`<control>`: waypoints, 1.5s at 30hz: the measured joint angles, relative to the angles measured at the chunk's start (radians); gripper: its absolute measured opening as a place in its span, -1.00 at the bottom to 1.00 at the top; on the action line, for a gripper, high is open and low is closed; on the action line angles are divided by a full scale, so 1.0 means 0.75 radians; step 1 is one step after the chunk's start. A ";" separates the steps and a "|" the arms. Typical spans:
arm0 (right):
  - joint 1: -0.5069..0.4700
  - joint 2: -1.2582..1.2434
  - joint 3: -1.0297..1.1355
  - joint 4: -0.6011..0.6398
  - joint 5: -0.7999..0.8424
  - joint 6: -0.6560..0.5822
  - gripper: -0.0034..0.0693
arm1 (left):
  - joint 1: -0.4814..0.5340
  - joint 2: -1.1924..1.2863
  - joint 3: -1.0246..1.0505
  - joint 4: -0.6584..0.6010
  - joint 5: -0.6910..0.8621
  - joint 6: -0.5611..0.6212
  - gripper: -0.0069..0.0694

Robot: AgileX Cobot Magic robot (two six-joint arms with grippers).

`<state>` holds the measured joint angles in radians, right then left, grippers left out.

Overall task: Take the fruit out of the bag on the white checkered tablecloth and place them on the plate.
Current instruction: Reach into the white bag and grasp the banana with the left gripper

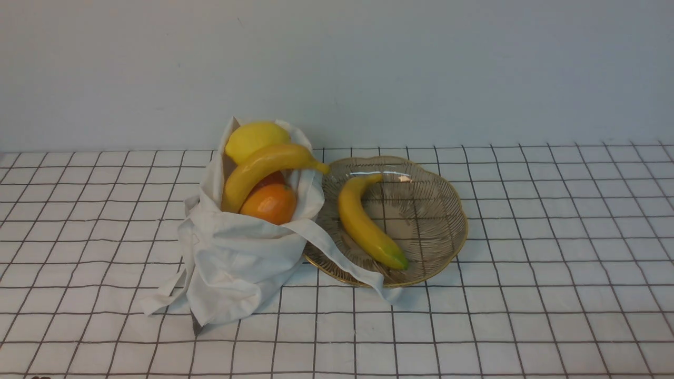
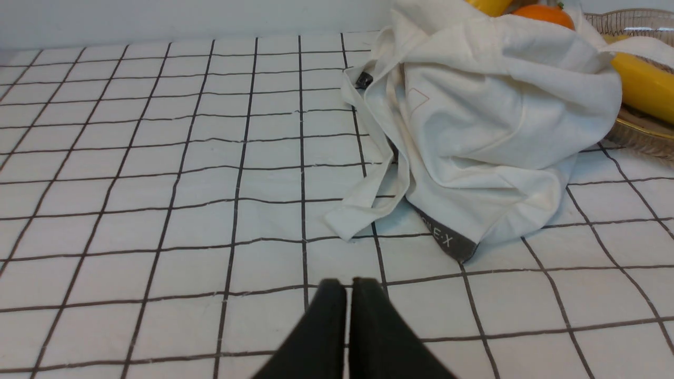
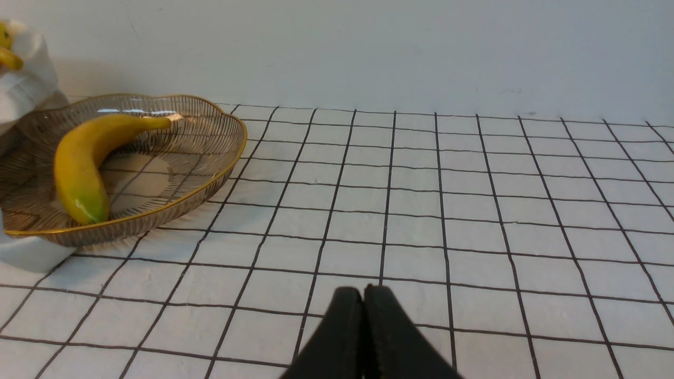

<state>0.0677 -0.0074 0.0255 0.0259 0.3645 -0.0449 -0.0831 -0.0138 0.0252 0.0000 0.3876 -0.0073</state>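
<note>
1. The white checkered tablecloth (image 1: 553, 221) is bare to the right of the plate (image 1: 465, 231) and to the left of the bag (image 1: 237, 263). A gripper could pass there.
2. The bag sits right against the plate's left side, with no gap between them.
3. A bag strap (image 1: 347, 258) lies over the plate's near rim.
4. The bag's top is open, but a long banana (image 1: 263, 168) lies across it, with a lemon (image 1: 255, 139) behind and an orange (image 1: 269, 202) in front.
5. Another banana (image 1: 363, 223) fills the plate's left half. The right half is free.
6. A wall (image 1: 368, 68) stands just behind the bag.
</note>
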 joint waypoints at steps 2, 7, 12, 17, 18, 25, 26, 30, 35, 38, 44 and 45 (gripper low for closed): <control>0.000 0.000 0.000 0.000 0.000 0.000 -0.94 | 0.000 0.000 0.000 0.000 0.000 -0.001 -0.84; 0.000 0.000 0.000 0.000 0.000 0.000 -0.94 | 0.000 0.000 0.000 0.000 0.000 -0.001 -0.84; 0.000 0.000 0.000 0.000 0.000 0.000 -0.94 | 0.000 0.000 0.000 0.000 0.000 -0.001 -0.84; 0.000 0.000 0.000 0.000 0.000 0.000 -0.94 | 0.000 0.000 0.000 -0.016 0.000 -0.007 -0.84; 0.000 0.000 0.000 0.000 0.000 0.000 -0.94 | 0.000 0.000 0.000 -0.041 0.000 -0.020 -0.84; 0.000 0.000 0.000 0.000 0.000 0.000 -0.94 | 0.000 0.000 0.004 -0.728 0.000 -0.368 -0.84; 0.000 0.000 0.000 0.000 0.000 0.000 -0.94 | 0.000 0.000 0.004 -0.820 0.000 -0.400 -0.84; 0.000 0.000 0.000 0.000 0.000 0.000 -0.94 | 0.000 0.000 0.004 -1.062 -0.006 -0.443 -0.84; 0.000 0.000 0.000 0.000 0.000 0.000 -0.94 | 0.000 0.000 -0.004 -1.111 0.005 -0.375 -0.84; 0.000 0.000 0.000 0.000 0.000 0.000 -0.94 | 0.000 0.010 -0.103 -1.086 0.069 -0.299 -0.84; 0.000 0.000 0.000 0.000 0.000 0.000 -0.94 | 0.000 0.306 -0.468 -0.833 0.378 -0.186 -0.84; 0.000 0.000 0.000 0.000 0.000 0.000 -0.94 | 0.000 0.484 -0.600 -0.665 0.583 -0.147 -0.84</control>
<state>0.0677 -0.0074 0.0255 0.0259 0.3645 -0.0449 -0.0831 0.3492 -0.4245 -0.4986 0.8250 -0.1175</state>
